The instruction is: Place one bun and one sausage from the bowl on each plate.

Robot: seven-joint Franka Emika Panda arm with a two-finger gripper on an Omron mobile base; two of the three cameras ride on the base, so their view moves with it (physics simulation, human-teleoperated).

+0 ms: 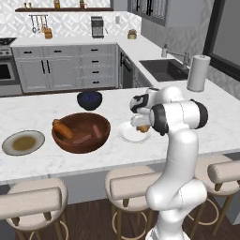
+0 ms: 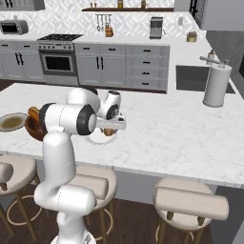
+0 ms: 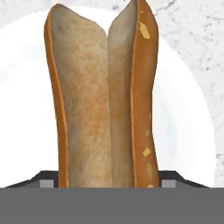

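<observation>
A small dark blue bowl (image 1: 89,99) sits on the white marble counter (image 1: 42,110), tall white paper-towel roll (image 1: 198,72) standing near the sink (image 1: 164,69).

Grey cabinets (image 1: 61,68), white marble counter (image 2: 181,133), beige stools (image 2: 190,202).

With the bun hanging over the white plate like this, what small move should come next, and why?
Probably lower a little and let go. In the hand view the split bun sits between the fingers of the gripper, directly over the white plate. The left base view shows it just above that plate, so a short descent should avoid a drop or bounce.
</observation>
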